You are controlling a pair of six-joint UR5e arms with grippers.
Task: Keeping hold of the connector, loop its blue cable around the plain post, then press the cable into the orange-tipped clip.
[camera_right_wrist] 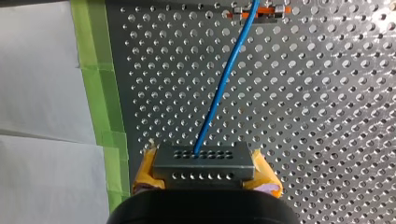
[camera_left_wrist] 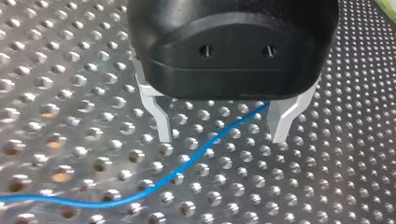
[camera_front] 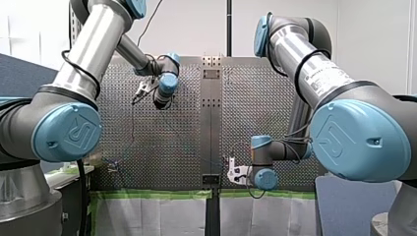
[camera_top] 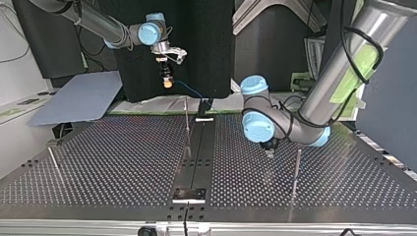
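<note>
Over the desk (camera_left_wrist: 70,70), two pincers on one blue cable (camera_right_wrist: 224,79)

My right pincer (camera_right_wrist: 205,178) is clamped on the grey connector (camera_right_wrist: 203,161), yellow pads (camera_right_wrist: 144,176) either side. The cable runs straight ahead from it to the orange-tipped clip (camera_right_wrist: 259,10). My left pincer (camera_left_wrist: 222,137) is spread apart, its metal fingers (camera_left_wrist: 282,116) straddling that cable low at the desk, so it's probably the one to guide it.

The blue cable (camera_left_wrist: 187,170) vanishes behind the black body of my left gripper (camera_left_wrist: 223,138). The orange-tipped clip (camera_right_wrist: 268,10) sits at the right wrist view's very edge, its middle covered by the cable.
</note>
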